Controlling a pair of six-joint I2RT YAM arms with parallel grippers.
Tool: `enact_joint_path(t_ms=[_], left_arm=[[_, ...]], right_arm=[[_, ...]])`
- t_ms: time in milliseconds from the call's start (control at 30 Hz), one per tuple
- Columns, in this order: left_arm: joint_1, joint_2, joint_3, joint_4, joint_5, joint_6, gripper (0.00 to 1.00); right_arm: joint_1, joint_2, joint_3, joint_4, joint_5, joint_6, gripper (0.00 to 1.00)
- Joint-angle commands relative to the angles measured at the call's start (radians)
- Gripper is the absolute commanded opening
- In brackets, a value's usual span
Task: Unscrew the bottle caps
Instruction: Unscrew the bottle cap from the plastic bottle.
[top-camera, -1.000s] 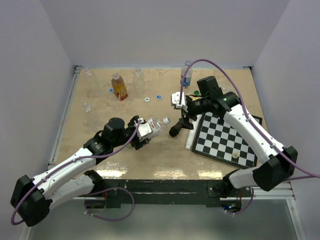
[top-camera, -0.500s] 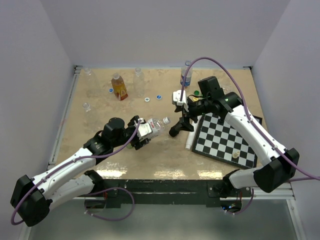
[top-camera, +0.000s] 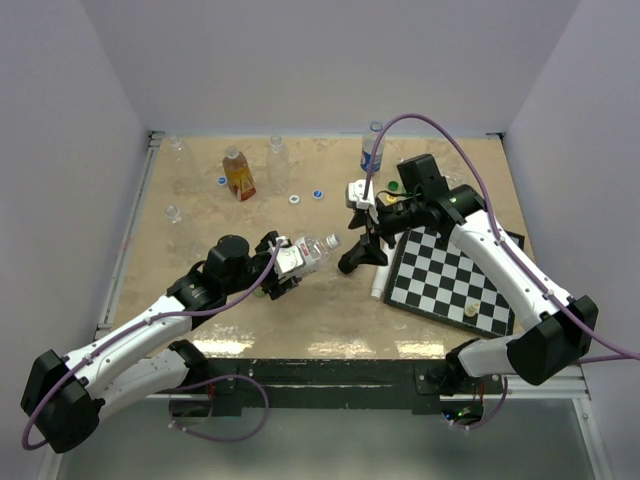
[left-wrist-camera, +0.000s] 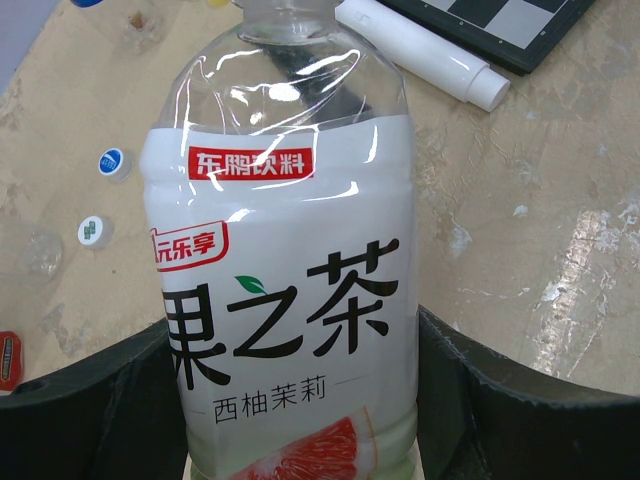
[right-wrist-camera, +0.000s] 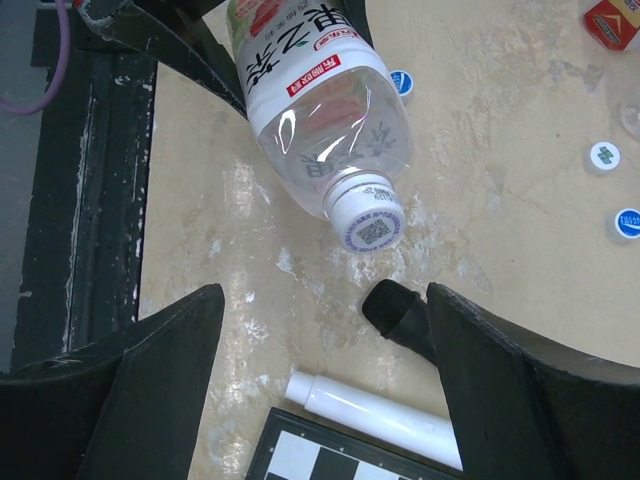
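My left gripper (top-camera: 285, 262) is shut on a clear bottle (top-camera: 305, 252) with a white label, holding it on its side with the neck pointing right. In the left wrist view the bottle (left-wrist-camera: 285, 260) fills the frame between both fingers (left-wrist-camera: 520, 410). Its white cap (right-wrist-camera: 371, 222) is on and faces my right gripper (right-wrist-camera: 320, 400), which is open and empty, hovering a short way right of the cap (top-camera: 333, 240). In the top view the right gripper (top-camera: 360, 222) is over the black microphone (top-camera: 360, 255).
A white tube (top-camera: 380, 280) lies by the chessboard (top-camera: 455, 275). At the back stand an amber bottle (top-camera: 238, 173), a blue-labelled bottle (top-camera: 373, 150) and clear bottles (top-camera: 278, 155). Loose caps (top-camera: 295, 199) lie nearby, and others show in the right wrist view (right-wrist-camera: 603, 156).
My right gripper has shifted and turned slightly. The left gripper and its bottle have not moved.
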Motion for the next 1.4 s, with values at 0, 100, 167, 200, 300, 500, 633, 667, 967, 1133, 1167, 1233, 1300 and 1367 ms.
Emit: enact_joint_path(t_ms=[0, 100, 167, 200, 300, 500, 633, 667, 967, 1133, 1167, 1233, 1300, 1367], left_arm=[[0.002, -0.014, 0.021, 0.031, -0.004, -0.015, 0.00], [0.004, -0.014, 0.021, 0.031, -0.004, -0.014, 0.00], [0.004, -0.015, 0.021, 0.031, -0.004, -0.015, 0.00], [0.004, -0.015, 0.021, 0.031, -0.004, -0.014, 0.00], [0.002, -0.014, 0.021, 0.031, -0.004, -0.015, 0.00], [0.002, -0.014, 0.021, 0.031, -0.004, -0.015, 0.00], [0.004, -0.014, 0.021, 0.031, -0.003, -0.015, 0.00], [0.002, -0.014, 0.021, 0.031, -0.003, -0.015, 0.00], [0.001, -0.015, 0.021, 0.031, -0.006, -0.015, 0.00], [0.004, -0.014, 0.021, 0.031, -0.004, -0.015, 0.00], [0.004, -0.011, 0.023, 0.031, -0.004, -0.015, 0.00], [0.002, -0.009, 0.020, 0.033, -0.004, -0.014, 0.00], [0.004, -0.008, 0.020, 0.033, -0.004, -0.012, 0.00], [0.004, -0.008, 0.020, 0.031, -0.007, -0.014, 0.00]], right_arm=[[-0.008, -0.016, -0.007, 0.011, -0.056, 0.025, 0.85], [-0.014, -0.022, -0.013, 0.012, -0.067, 0.031, 0.85], [-0.017, -0.025, -0.015, 0.014, -0.073, 0.036, 0.85], [-0.019, -0.029, -0.018, 0.015, -0.074, 0.039, 0.85], [-0.028, -0.036, -0.023, 0.017, -0.082, 0.043, 0.85], [-0.046, -0.051, -0.032, 0.009, -0.093, 0.053, 0.85], [-0.054, -0.062, -0.049, 0.017, -0.104, 0.056, 0.85], [-0.054, -0.063, -0.052, 0.020, -0.105, 0.057, 0.85], [-0.063, -0.062, -0.066, 0.040, -0.143, 0.077, 0.85], [-0.069, -0.045, -0.085, 0.078, -0.199, 0.129, 0.85], [-0.071, -0.039, -0.084, 0.081, -0.209, 0.138, 0.85], [-0.071, -0.016, -0.072, 0.083, -0.223, 0.146, 0.85], [-0.071, 0.009, -0.056, 0.083, -0.232, 0.158, 0.85], [-0.071, 0.036, -0.041, 0.081, -0.240, 0.168, 0.84]])
